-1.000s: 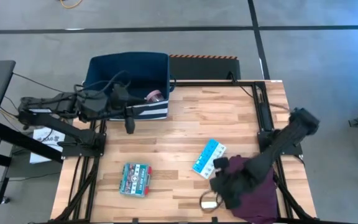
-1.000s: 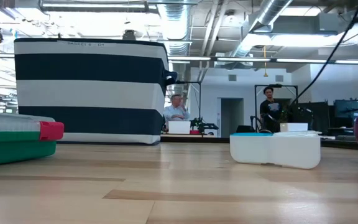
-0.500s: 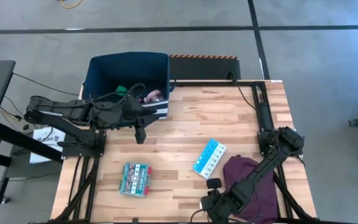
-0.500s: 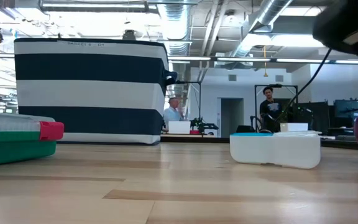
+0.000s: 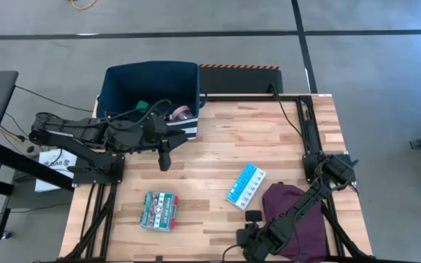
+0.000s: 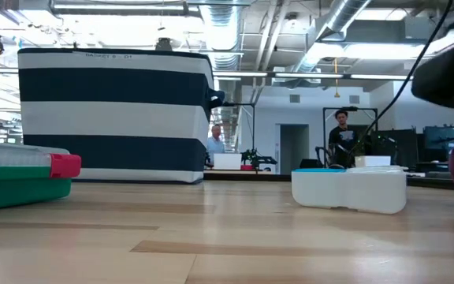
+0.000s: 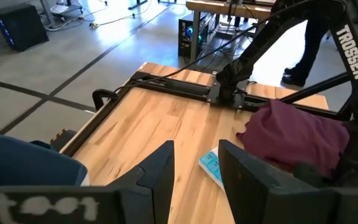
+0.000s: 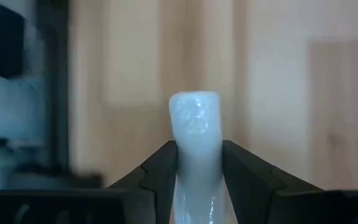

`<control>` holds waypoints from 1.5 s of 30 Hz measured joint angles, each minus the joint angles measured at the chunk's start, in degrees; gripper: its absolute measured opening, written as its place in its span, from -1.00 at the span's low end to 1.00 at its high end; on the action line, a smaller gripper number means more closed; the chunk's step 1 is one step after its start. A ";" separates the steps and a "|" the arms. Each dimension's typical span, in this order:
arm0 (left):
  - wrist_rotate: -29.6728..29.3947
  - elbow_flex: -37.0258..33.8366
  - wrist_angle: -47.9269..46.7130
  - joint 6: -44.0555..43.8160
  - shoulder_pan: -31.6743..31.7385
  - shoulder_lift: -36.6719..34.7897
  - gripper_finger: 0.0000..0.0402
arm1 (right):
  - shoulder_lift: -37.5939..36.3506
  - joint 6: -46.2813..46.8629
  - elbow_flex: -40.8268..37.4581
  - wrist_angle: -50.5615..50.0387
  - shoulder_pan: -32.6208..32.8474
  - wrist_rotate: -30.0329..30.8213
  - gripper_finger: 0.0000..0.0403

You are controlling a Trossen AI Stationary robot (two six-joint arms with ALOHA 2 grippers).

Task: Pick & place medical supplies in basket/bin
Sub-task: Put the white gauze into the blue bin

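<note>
Not much has shifted in the last half second: the right tool (image 8: 196, 163) has barely crept along the desk's (image 5: 218, 153) near edge beside the purple cloth (image 5: 307, 219), clenched on a small white bar (image 8: 195, 140). The left tool (image 5: 164, 159) hangs just in front of the navy striped bin (image 5: 150, 77), fingers apart with nothing between them. The light-blue pill organizer (image 5: 245, 185) and the green-red flat box (image 5: 159, 210) lie on the wood, well apart.

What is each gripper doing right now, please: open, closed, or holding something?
Left gripper: open, holding nothing, beside the bin.
Right gripper: shut on a small white bar, at the table's near edge.
</note>
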 joint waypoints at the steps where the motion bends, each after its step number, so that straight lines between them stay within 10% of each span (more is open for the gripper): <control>1: 0.02 0.00 0.02 0.25 0.00 0.00 -0.43 | 0.27 0.03 -0.05 -0.58 -0.03 -0.16 -0.40; 16: 0.02 0.00 1.68 2.77 0.00 -0.17 -0.43 | -4.51 -10.76 -0.32 -1.70 -1.87 -0.74 -0.72; 27: -2.25 8.11 2.45 12.40 -0.11 -2.59 -0.43 | -25.92 -45.58 -0.02 4.94 -14.69 27.78 -0.67; 35: -10.56 12.42 2.54 18.84 -0.09 -5.08 -0.43 | -25.77 -72.97 -0.03 39.99 -41.41 -0.46 -0.67; 45: -12.51 12.46 -0.99 18.42 -0.09 -7.08 -0.43 | -6.13 -52.67 6.10 61.45 -67.61 -26.14 -0.67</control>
